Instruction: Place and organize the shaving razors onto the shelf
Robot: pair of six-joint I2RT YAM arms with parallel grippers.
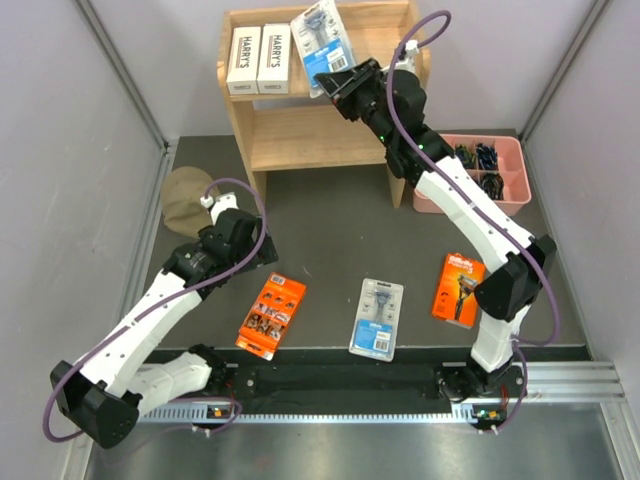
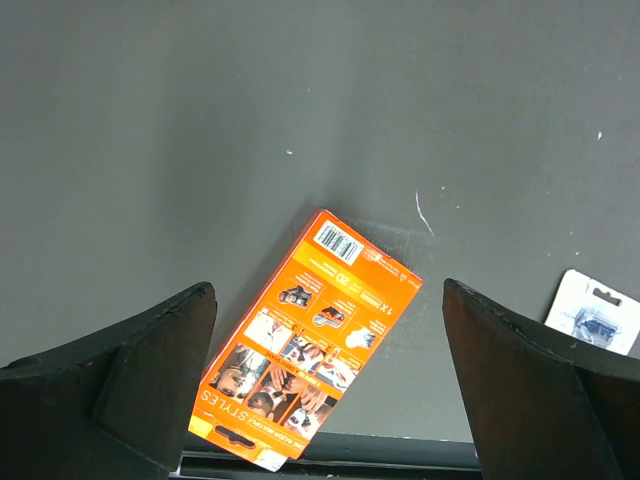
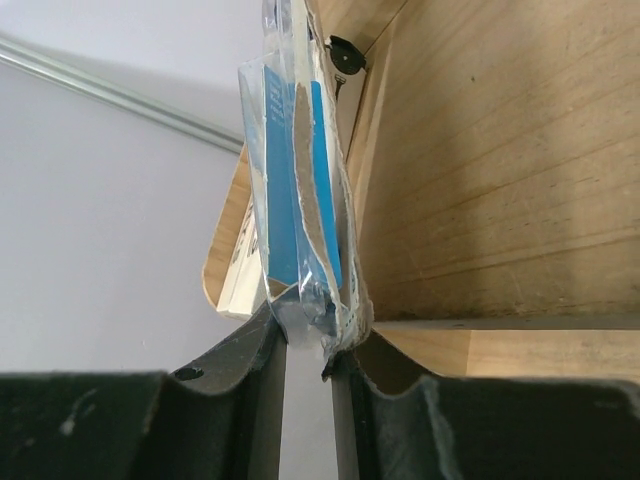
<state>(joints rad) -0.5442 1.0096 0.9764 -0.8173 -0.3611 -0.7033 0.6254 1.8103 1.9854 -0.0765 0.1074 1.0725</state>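
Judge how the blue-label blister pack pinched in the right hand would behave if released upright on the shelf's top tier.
Probably tips: the blister pack is thin and seen edge-on, with little base. Likely light and flexible, as its card and clear shell bow apart above the right hand. The glossy plastic may slide on the smooth wooden shelf.

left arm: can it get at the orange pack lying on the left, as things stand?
Probably yes. The left gripper is open and looks down on the orange pack, which lies flat with nothing on it. The loose blue blister pack sits well apart, so the way looks free.
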